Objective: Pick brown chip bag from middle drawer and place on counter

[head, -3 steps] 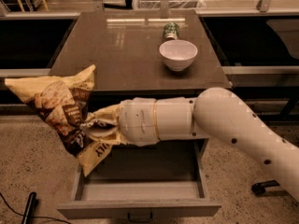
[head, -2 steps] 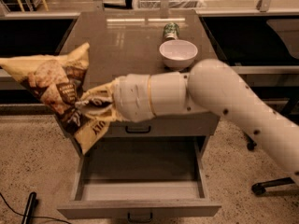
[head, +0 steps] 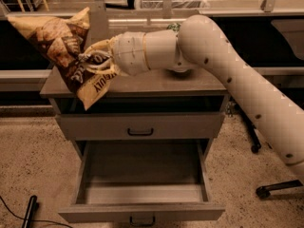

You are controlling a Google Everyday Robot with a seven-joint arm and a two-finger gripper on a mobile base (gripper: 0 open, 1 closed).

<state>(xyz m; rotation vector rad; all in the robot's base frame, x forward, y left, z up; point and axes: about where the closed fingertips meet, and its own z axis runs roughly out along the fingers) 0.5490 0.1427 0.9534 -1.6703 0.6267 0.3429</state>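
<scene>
My gripper is shut on the brown chip bag, a crinkly dark-brown bag with cream-tan ends. I hold it in the air over the left front part of the counter, with its lower end hanging past the counter's front edge. The middle drawer stands pulled out below, its grey floor bare. My white arm reaches in from the right across the counter and hides most of its top.
A shallower closed drawer front with a black handle sits above the open drawer. A green object peeks out behind my arm. A black chair base stands at the right and a black cable end lies on the floor at the left.
My gripper has lifted the chip bag higher, from beside the counter's left front corner to above counter level. The bowl is now hidden behind my arm.
</scene>
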